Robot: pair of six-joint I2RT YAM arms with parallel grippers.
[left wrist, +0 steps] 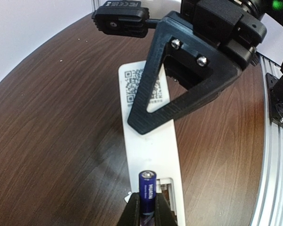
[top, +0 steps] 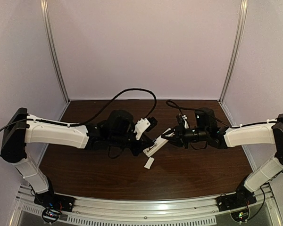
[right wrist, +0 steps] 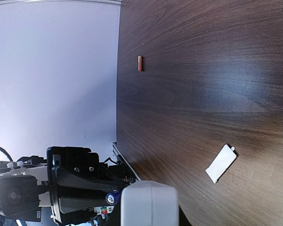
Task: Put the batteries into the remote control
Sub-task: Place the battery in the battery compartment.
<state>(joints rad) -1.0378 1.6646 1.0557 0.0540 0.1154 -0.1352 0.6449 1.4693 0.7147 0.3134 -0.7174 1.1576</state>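
Observation:
My left gripper (left wrist: 147, 201) is shut on the bluish-purple battery (left wrist: 147, 187), held upright just above the open battery compartment (left wrist: 168, 192). The compartment is at the near end of the white remote control (left wrist: 148, 141), which lies back-up with a QR label. My right gripper (top: 169, 136) is shut on the remote's other end; one black triangular finger (left wrist: 188, 80) lies across it. The remote (right wrist: 148, 202) sits end-on between its jaws in the right wrist view. The orange-red battery (right wrist: 140, 63) lies alone on the table, far from both grippers. From above, my left gripper (top: 150, 123) hovers over the remote (top: 154, 147).
The small flat white cover piece (top: 149, 163) lies on the dark wood table (top: 108, 174) just in front of the remote; it also shows in the right wrist view (right wrist: 221, 163). Black cables trail behind both arms. White walls enclose the table at the back and sides.

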